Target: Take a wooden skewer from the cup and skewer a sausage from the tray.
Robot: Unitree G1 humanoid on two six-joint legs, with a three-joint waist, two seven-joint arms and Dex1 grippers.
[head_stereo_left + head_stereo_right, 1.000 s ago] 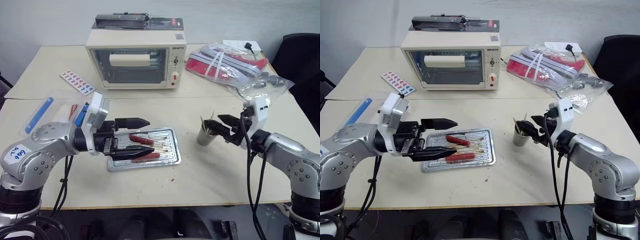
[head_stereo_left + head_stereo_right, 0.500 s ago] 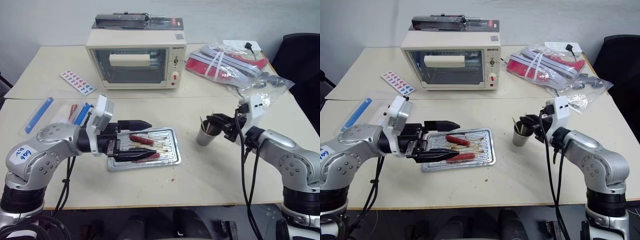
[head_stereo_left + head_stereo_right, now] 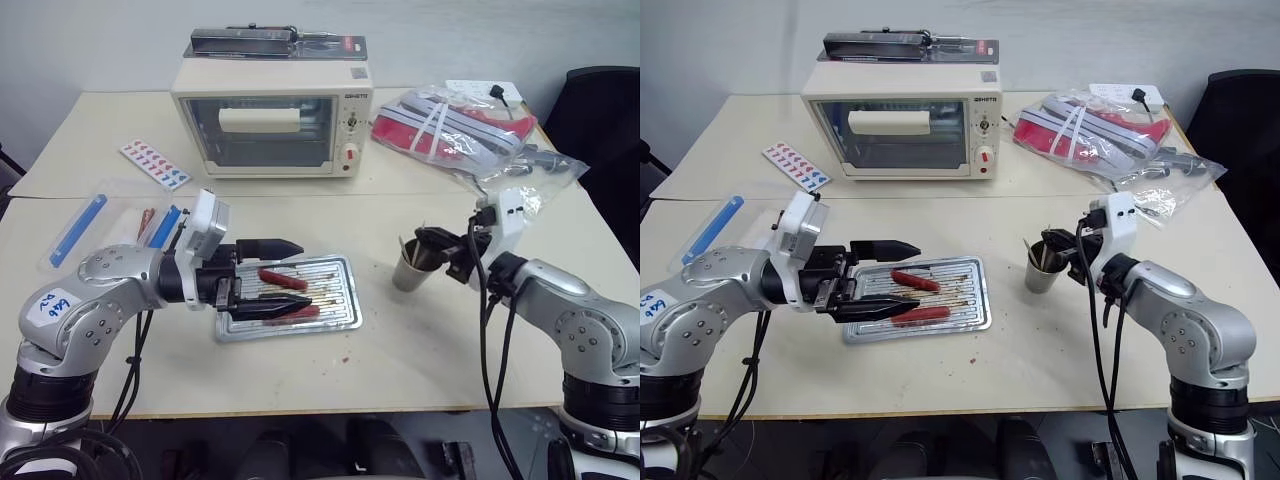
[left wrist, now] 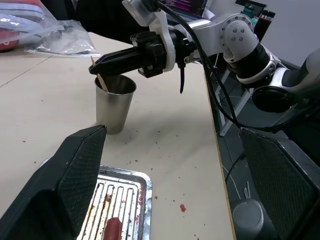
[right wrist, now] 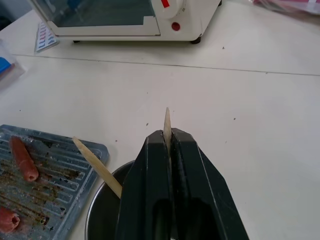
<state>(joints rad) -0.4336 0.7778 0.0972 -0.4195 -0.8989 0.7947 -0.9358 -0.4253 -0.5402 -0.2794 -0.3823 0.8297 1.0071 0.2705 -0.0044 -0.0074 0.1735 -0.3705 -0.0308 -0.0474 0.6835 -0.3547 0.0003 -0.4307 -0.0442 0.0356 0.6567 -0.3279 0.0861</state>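
A: Which way do the sausages lie from the skewer [image 5: 166, 121] the right gripper [image 5: 169, 145] has pinched?

B: Toward the robot's left. The gripper's two fingers are closed flat on the stick just above the cup [image 3: 1042, 271], and only its pointed tip pokes out past them. The tray [image 3: 977, 311] sits well apart from the cup, on that left side, with the sausages [image 3: 914, 280] lying roughly along its long side.

A: So the stick's long axis?

B: Near upright in the cup, leaning a little. Its lower part is hidden behind the fingers, so how much is still inside the cup cannot be told. Another stick [image 5: 97, 167] leans free against the rim.

A: And the left gripper [image 3: 270, 277]?

B: Spread wide, holding nothing. It points level across the tray, its fingers side by side well above the sausages. It is far closer to the sausages than the right one.

A: So the next move?

B: Probably lifting the skewer clear of the cup, then carrying it leftward to the tray, with the point turned toward a sausage's end.
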